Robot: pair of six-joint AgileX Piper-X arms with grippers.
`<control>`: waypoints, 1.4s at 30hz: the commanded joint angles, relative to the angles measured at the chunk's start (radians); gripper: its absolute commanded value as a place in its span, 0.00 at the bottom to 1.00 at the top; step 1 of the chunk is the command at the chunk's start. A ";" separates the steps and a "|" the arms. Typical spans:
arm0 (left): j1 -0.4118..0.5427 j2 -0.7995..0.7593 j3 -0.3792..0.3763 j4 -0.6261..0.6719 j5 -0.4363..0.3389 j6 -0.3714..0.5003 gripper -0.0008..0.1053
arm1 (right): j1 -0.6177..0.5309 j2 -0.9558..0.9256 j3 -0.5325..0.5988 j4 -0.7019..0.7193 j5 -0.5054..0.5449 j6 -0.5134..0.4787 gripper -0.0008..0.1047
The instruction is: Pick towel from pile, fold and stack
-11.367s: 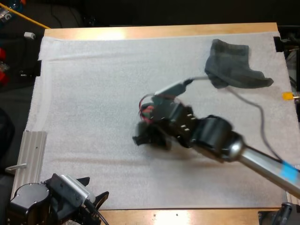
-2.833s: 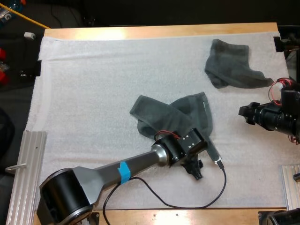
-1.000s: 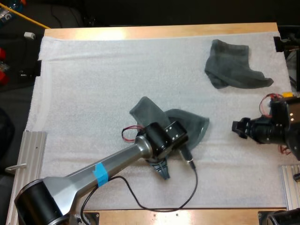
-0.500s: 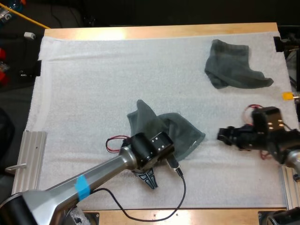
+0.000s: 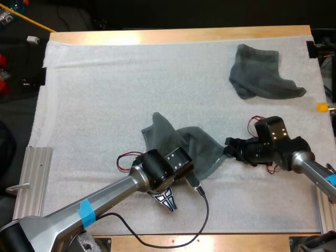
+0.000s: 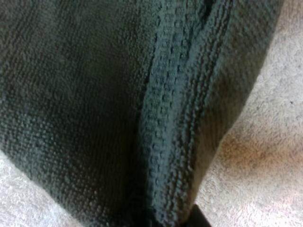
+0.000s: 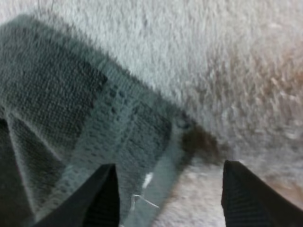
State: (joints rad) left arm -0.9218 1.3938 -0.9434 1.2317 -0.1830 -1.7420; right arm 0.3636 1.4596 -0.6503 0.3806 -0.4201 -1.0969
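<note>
While the towel [image 5: 181, 147] is lying rumpled mid-mat [image 5: 105, 94] in the high view, the left gripper [image 5: 168, 201] is sitting at its 6 o'clock edge. The right gripper [image 5: 229, 148] is pointing at its 3 o'clock corner, likely to spread it for folding. A crumpled towel [image 5: 260, 73] is lying at 1 o'clock. At the left wrist, the hem is running down into the fingers, seemingly pinched. At the right wrist, the fingers are standing apart astride the corner, gripping nothing yet.
</note>
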 commanded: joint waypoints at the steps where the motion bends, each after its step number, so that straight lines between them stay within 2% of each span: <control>1: -0.006 -0.008 0.000 0.009 0.003 -0.011 0.07 | 0.001 0.009 0.000 -0.030 -0.036 0.016 0.45; 10: -0.006 -0.008 0.000 0.005 0.032 -0.030 0.07 | 0.001 0.100 0.000 -0.113 -0.057 0.073 0.44; 12: -0.006 -0.008 0.000 -0.001 0.044 -0.033 0.07 | 0.004 0.111 0.000 -0.130 -0.072 0.073 0.39; 20: -0.006 -0.008 0.000 -0.007 0.052 -0.034 0.07 | 0.012 0.130 -0.002 -0.151 -0.040 0.076 0.01; 25: -0.006 -0.011 0.000 -0.007 0.052 -0.034 0.07 | 0.012 0.106 -0.002 -0.159 -0.041 0.062 0.01; 30: -0.006 -0.065 0.000 -0.007 0.036 -0.034 0.07 | 0.012 -0.018 -0.002 -0.139 -0.036 0.014 0.01; 36: -0.006 -0.191 -0.007 -0.008 0.048 -0.077 0.07 | 0.012 -0.255 -0.002 -0.039 0.008 0.011 0.01; 39: -0.006 -0.260 -0.031 -0.008 0.081 -0.090 0.07 | 0.012 -0.381 -0.008 0.021 0.040 0.011 0.01; 42: -0.006 -0.320 -0.070 -0.008 0.098 -0.102 0.07 | 0.014 -0.507 -0.048 0.157 0.114 0.010 0.01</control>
State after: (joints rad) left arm -0.9218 1.0763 -1.0111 1.2266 -0.0858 -1.8314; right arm 0.3780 0.9528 -0.6925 0.5306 -0.3108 -1.0757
